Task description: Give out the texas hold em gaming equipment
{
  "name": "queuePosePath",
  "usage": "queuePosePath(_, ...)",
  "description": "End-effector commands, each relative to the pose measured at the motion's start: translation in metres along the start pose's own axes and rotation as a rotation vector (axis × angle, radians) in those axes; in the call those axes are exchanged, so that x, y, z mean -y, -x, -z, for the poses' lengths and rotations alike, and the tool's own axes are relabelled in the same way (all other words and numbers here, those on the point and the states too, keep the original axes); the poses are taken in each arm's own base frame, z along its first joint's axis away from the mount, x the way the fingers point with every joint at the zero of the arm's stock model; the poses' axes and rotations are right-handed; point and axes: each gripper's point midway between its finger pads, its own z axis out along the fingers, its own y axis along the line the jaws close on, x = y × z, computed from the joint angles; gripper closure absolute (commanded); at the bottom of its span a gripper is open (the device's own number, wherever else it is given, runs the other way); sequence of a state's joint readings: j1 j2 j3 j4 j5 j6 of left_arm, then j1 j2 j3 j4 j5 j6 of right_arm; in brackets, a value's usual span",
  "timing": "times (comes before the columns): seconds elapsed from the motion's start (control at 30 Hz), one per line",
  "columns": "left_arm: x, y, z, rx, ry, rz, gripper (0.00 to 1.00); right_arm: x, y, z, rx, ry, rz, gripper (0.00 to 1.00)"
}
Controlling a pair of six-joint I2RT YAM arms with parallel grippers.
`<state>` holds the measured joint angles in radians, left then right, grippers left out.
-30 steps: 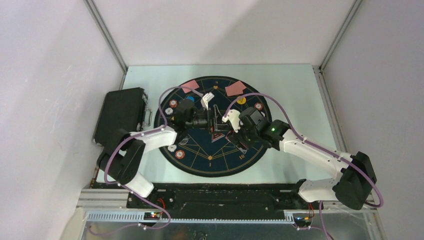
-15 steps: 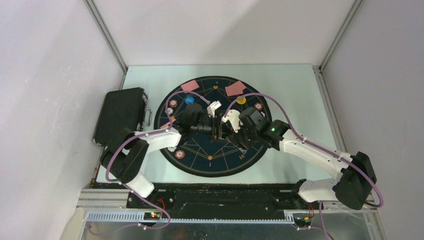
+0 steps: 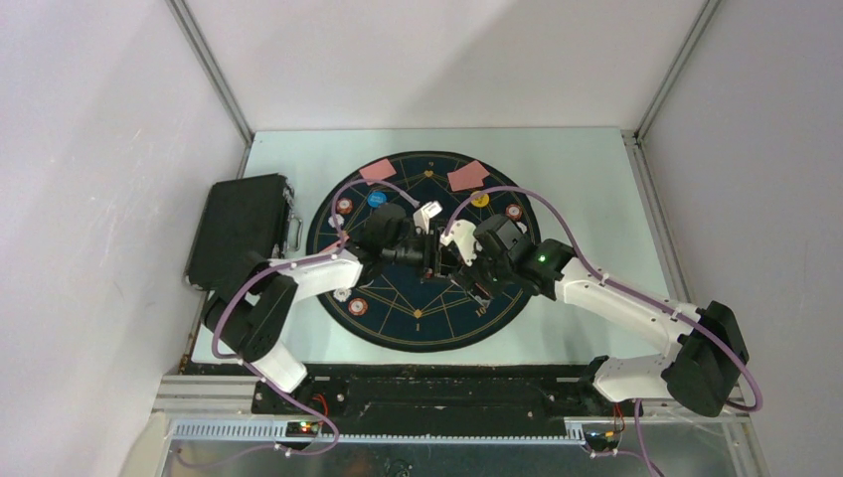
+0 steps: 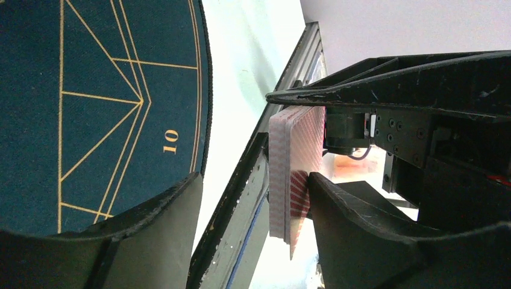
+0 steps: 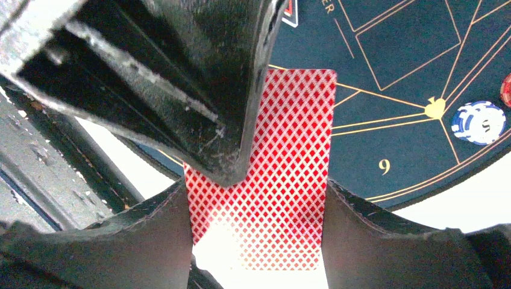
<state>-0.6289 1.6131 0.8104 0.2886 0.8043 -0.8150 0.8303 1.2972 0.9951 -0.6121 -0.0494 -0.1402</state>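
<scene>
In the middle of the overhead view, above the round mat [image 3: 418, 323], your two arms meet tip to tip. Your right gripper [image 5: 256, 201] has its jaws clamped on the long edges of a red-backed pack of cards [image 5: 295, 114]. Your left gripper [image 4: 253, 180] has its jaws apart around that pack, one jaw just beside its patterned back, the other clear. Two pink cards [image 3: 377, 170] lie at the mat's upper edge, with chips [image 3: 344, 206] near them at upper left and right.

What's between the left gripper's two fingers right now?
The stack of playing cards, edge-on inside the open left gripper, nearer one finger than the other. The left wrist view shows it.
</scene>
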Motion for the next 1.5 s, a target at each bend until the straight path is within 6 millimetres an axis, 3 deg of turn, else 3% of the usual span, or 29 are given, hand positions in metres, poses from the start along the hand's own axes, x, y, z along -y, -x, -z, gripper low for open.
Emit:
queuePosePath(0.0, -0.003, 0.013, 0.012, 0.057, 0.037, -0.044, 0.34, -0.001, 0.022, 0.013, 0.093, -0.002, 0.017, 1.0)
queuePosePath(0.53, 0.018, 0.02, 0.033, 0.12, 0.037, -0.103, 0.55, 0.002, 0.021, 0.011, 0.085, -0.014, 0.016, 1.0)
queuePosePath(0.6, 0.019, 0.022, 0.036, 0.133, 0.048, -0.114, 0.59, 0.002, 0.02, 0.01, 0.08, -0.019, 0.014, 1.0)
queuePosePath(0.77, 0.02, 0.025, 0.043, 0.15, 0.078, -0.118, 0.85, 0.004, 0.019, 0.011, 0.078, -0.028, 0.014, 1.0)
queuePosePath(0.83, 0.019, 0.026, 0.048, 0.161, 0.097, -0.118, 0.88, 0.005, 0.018, 0.01, 0.074, -0.033, 0.012, 1.0)
queuePosePath(1.13, 0.011, 0.043, 0.09, 0.292, 0.168, -0.121, 1.0, 0.009, 0.018, 0.009, 0.07, -0.054, 0.005, 1.0)
queuePosePath(1.3, 0.008, 0.067, 0.116, 0.407, 0.172, -0.079, 1.0, 0.018, 0.018, 0.01, 0.073, -0.093, -0.017, 1.0)
queuePosePath(1.47, 0.004, 0.132, 0.156, 0.633, 0.169, -0.011, 1.0, 0.03, 0.022, 0.012, 0.093, -0.131, -0.056, 1.0)
